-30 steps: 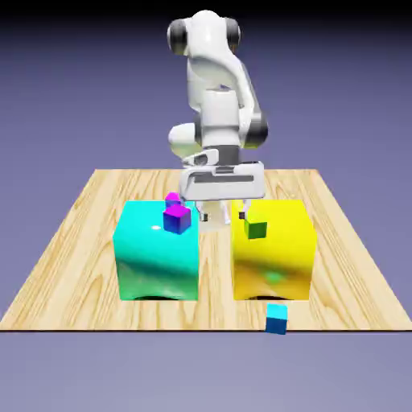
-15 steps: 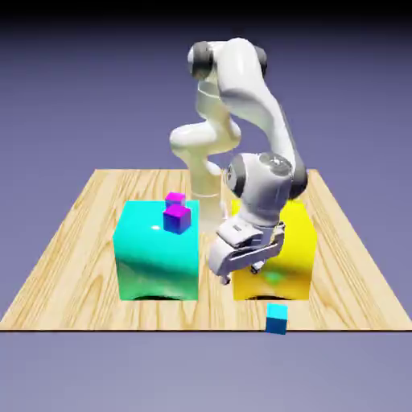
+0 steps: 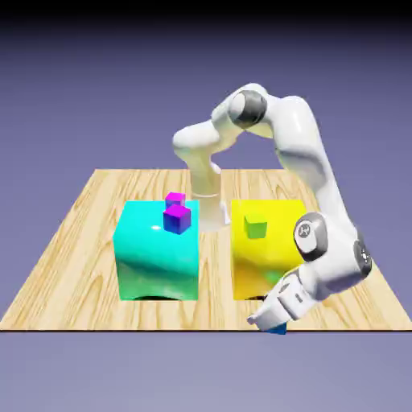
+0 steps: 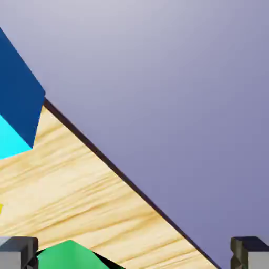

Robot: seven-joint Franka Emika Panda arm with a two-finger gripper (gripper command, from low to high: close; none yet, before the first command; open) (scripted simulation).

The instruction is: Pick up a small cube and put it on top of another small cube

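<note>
Small cube (image 4: 16, 100) outside spread fingers (image 4: 18, 252)

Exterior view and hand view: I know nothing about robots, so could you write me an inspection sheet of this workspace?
Surface: wooden table, flat.
Job's things: small cyan cube by the table's near edge, off to one side of the finger tips, not between them; green cube on top of the yellow block.
Clutter: large cyan block carrying a tiny magenta cube and a blue cube with magenta top.
Grippers: gripper open, low at the table edge, holding nothing.
Cables: nothing seen.
Surroundings: plain blue-violet backdrop.
</note>
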